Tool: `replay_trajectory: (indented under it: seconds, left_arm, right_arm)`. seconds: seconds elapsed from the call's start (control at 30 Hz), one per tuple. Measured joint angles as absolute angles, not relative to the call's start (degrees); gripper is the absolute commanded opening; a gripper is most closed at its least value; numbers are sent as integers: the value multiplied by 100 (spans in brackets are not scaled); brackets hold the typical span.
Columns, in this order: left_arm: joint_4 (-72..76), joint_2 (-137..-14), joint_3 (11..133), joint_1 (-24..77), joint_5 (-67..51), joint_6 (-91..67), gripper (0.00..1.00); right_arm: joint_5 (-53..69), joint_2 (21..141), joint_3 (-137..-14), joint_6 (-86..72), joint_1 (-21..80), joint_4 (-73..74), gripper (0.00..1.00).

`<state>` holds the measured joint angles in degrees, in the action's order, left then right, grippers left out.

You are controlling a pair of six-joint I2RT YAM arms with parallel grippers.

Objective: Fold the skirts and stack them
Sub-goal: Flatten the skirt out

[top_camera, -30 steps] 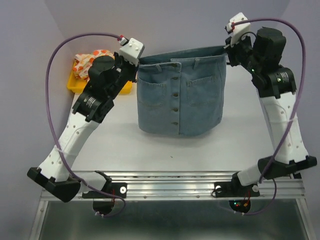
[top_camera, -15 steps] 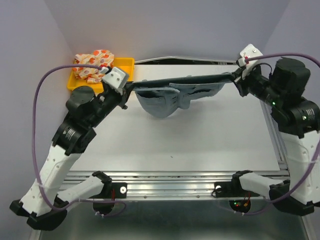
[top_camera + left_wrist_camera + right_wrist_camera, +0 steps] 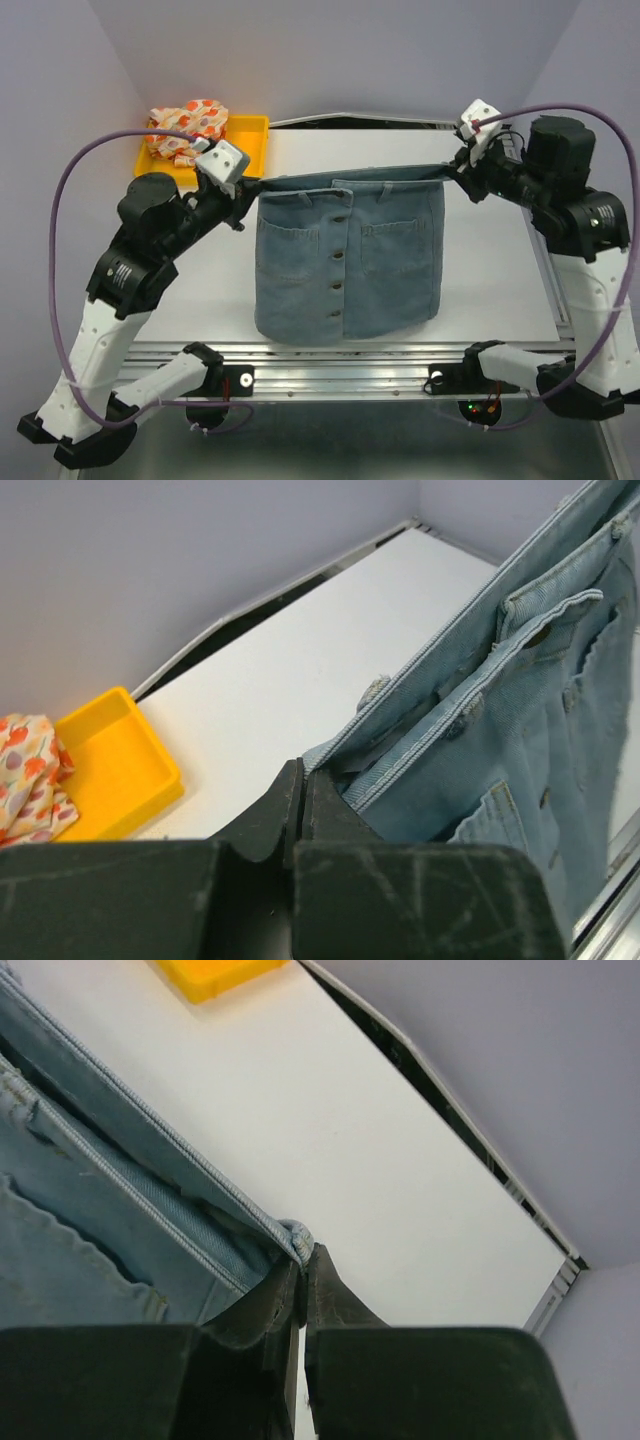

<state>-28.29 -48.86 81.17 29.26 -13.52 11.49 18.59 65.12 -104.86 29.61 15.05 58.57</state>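
The light-blue denim skirt (image 3: 345, 260) hangs spread above the table, button front and two pockets facing up, hem near the table's front edge. My left gripper (image 3: 248, 186) is shut on the left end of its waistband, also in the left wrist view (image 3: 301, 770). My right gripper (image 3: 452, 168) is shut on the right end of the waistband, also in the right wrist view (image 3: 303, 1255). The waistband is stretched taut between them. The white skirt with orange, red and purple spots (image 3: 185, 125) lies bunched in the yellow tray (image 3: 250, 135) at the back left.
The white table (image 3: 490, 280) has its far edge against the grey walls. A metal rail (image 3: 340, 375) runs along the near edge by the arm bases. Purple cables loop out from both arms. The yellow tray also shows in the left wrist view (image 3: 115, 765).
Both grippers swung the denim skirt forward and down: a second ago it hung at the back, then bunched under the taut waistband, and now it is spread toward the front edge.
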Motion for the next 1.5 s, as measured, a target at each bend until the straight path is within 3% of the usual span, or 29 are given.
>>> replay_trajectory:
  seconds: [0.1, 0.13, 0.17, 0.2, 0.23, 0.27, 0.33, 0.4, 0.5, 0.6, 0.73, 0.87, 0.97, 1.13, 1.17, 1.27, 1.47, 1.5]
  left_arm:
    - [-2803, -5533, 8176, 2860, -1057, 1155, 0]
    - [-2749, -5835, 8180, 2827, -884, 1155, 0]
    - [-2703, -6066, 8189, 2803, -790, 1153, 6]
    - [-2661, -6523, 8246, 2775, -596, 1153, 27]
    - [-2626, -6897, 8326, 2753, -473, 1157, 40]
    - [-2600, -7522, 8538, 2711, -250, 1160, 58]
    - [-2580, -8764, 9146, 2580, 113, 1188, 73]
    - [-2685, -10025, 10005, 2399, 329, 1205, 84]
    - [-3116, -11832, 11998, 2126, 423, 1164, 95]
    - [-3181, -12986, 13413, 1826, 454, 1100, 97]
    - [-2989, -12245, 11944, 1555, 215, 1131, 91]
    - [-2751, -10591, 9706, 1568, -338, 1221, 78]
    - [-2569, -9688, 8729, 1647, -862, 1330, 69]
    - [-2362, -8973, 7373, 1726, -1721, 1621, 53]
    - [-2364, -8980, 7164, 1743, -1835, 1699, 51]
    - [-2475, -9159, 6700, 1804, -2040, 1815, 44]
    - [-2517, -9620, 6558, 2069, -2139, 1900, 34]
    - [-2495, -9732, 6560, 2115, -2128, 1898, 28]
  right_arm:
    - [1509, 6980, -10189, 2987, 1487, 5577, 7]
    - [1404, 7126, -10130, 3000, 1481, 5481, 18]
    - [1201, 7557, -10051, 3004, 1448, 5317, 28]
    - [1055, 7793, -10033, 3011, 1431, 5199, 43]
    - [875, 8165, -10038, 2961, 1402, 5043, 56]
    - [576, 8711, -10112, 2936, 1354, 4858, 75]
    - [60, 9852, -10580, 2856, 1247, 4737, 94]
    - [-342, 10895, -11360, 2770, 1160, 4722, 100]
    - [-1028, 13047, -13544, 2644, 1050, 4678, 100]
    - [-1354, 13791, -14206, 2561, 1009, 4733, 100]
    - [-1363, 13240, -13196, 2504, 1007, 4635, 95]
    - [-672, 11996, -11730, 2427, 1011, 4569, 70]
    - [-43, 11312, -10932, 2414, 1015, 4521, 54]
    - [666, 11402, -10541, 2436, 1020, 4547, 28]
    - [777, 11518, -10499, 2421, 1020, 4565, 18]
    - [880, 11992, -10241, 2475, 1020, 4552, 10]
    - [792, 12077, -9251, 2703, 1020, 4355, 6]
    - [766, 11939, -8969, 2757, 1020, 4187, 6]
